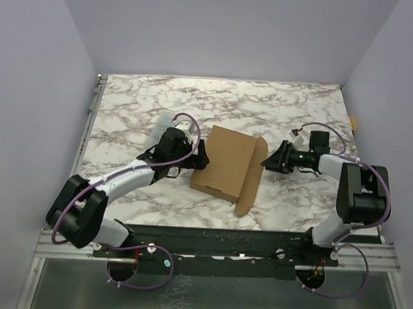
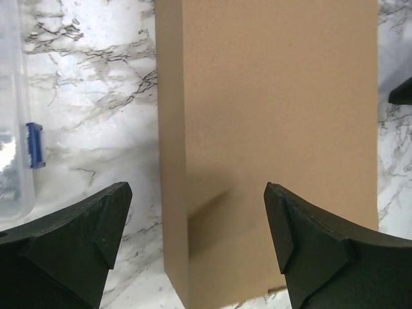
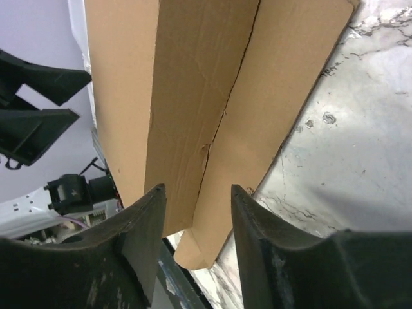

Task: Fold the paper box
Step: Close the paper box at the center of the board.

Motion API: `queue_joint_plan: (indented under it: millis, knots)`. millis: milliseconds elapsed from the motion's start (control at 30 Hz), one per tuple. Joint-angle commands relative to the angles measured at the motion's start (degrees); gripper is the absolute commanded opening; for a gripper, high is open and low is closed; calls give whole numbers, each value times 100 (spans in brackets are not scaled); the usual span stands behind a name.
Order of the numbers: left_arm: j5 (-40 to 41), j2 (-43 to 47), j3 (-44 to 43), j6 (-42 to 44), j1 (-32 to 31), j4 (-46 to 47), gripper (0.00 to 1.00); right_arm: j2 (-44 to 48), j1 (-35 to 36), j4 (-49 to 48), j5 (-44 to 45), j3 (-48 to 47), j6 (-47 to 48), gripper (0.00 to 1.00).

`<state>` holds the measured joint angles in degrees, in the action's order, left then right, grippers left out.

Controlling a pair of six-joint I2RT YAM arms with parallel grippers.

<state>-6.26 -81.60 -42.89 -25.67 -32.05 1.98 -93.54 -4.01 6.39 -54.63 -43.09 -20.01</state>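
The paper box (image 1: pixel 223 162) is plain brown cardboard, partly folded into a shallow box at the table's centre. A long flap (image 1: pixel 250 179) stands out along its right side. My left gripper (image 1: pixel 201 158) is open against the box's left side; in the left wrist view the box (image 2: pixel 270 129) fills the space ahead of the spread gripper (image 2: pixel 196 222). My right gripper (image 1: pixel 267 161) is open at the box's right side. In the right wrist view the flap (image 3: pixel 270 109) and the box wall (image 3: pixel 187 96) lie ahead of the gripper (image 3: pixel 196 219), and its fingers are not closed on them.
A small clear plastic case (image 1: pixel 163 128) with a blue latch (image 2: pixel 35 145) lies left of the box, behind my left wrist. The table (image 1: pixel 216 99) is white marble pattern, with purple walls on three sides. My left gripper's fingers (image 3: pixel 38 96) show beyond the box.
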Motion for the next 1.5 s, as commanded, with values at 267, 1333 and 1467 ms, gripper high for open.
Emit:
queue_joint_plan:
  millis: [267,1333,1467]
  knots:
    - [764,3568,1662,-688,-1936,-186,88,253,375,2306,-793,-1350,4265,38]
    - [3272,308,1872,5160,-5687,3097,82,1943,4,4502,-2111,321,11023,70]
    - [3496,-399,1766,5495,-5708,3671,78,1757,-118,4780,-2192,277,11291,69]
